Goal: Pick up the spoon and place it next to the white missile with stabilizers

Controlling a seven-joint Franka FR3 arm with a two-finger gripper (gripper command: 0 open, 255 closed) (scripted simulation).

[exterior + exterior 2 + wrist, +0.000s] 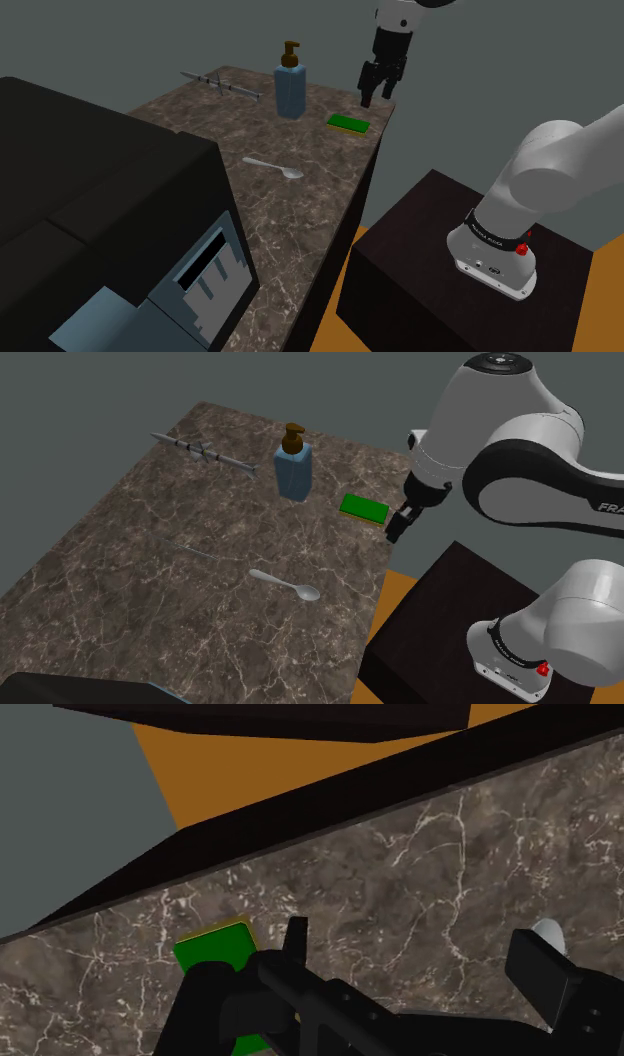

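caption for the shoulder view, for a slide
Open tool hovers near green block at the counter edge; spoon lies farther in, untouched.

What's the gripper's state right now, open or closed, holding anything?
Gripper: jaws open, holding nothing. Spoon not yet picked up.

Brown white-veined counter [300,230], blue bottle [290,92], green block [347,123], pale spoon [274,167]

A brown marbled counter [300,230] carries a pale spoon [273,167] near its middle, with a grey missile [220,85], blue soap bottle [289,85] and green pad [347,123] farther back.
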